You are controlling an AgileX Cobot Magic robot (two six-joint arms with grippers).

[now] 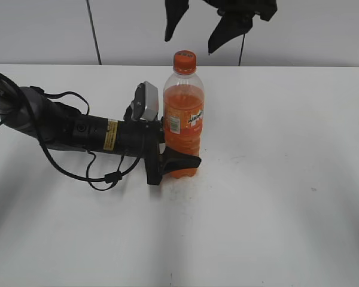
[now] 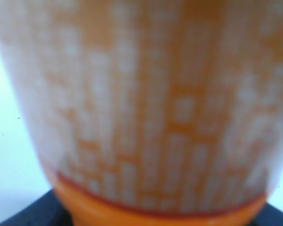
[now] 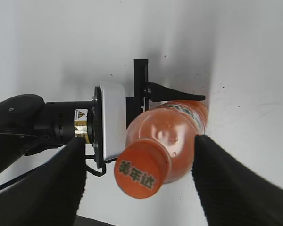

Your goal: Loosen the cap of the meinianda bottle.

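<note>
Clamped around the lower body of the meinianda bottle (image 1: 183, 116), the left gripper (image 1: 178, 161), jaws closed on it just below the label, one dark finger wrapping the near side close to the base. Hanging spread wide above and behind the cap (image 1: 184, 60), the right gripper (image 1: 198, 27), jaws well apart and touching nothing, both fingertips clear of the orange top. From the right wrist view, the cap (image 3: 140, 174) sitting roughly midway between the two dark fingers. Bottle upright on the white desk (image 1: 275, 179), roughly mid-desk, still filled with orange drink, cap seated on the neck with no gap visible. Left wrist view filled by a blurred close-up of the label (image 2: 146, 108) and nothing else of use. Judged step: bottle steadied, approach to the cap under way, loosening itself not begun. Next move likely to call for lowering the right gripper straight onto the cap, centring the ribbed edge between the fingertips, closing firmly, then twisting about the bottle's upright axis while the left hold resists the turn. Main risk: an off-centre bite slipping on the small cap, or the bottle rotating inside the left jaws instead of the thread giving way.
</note>
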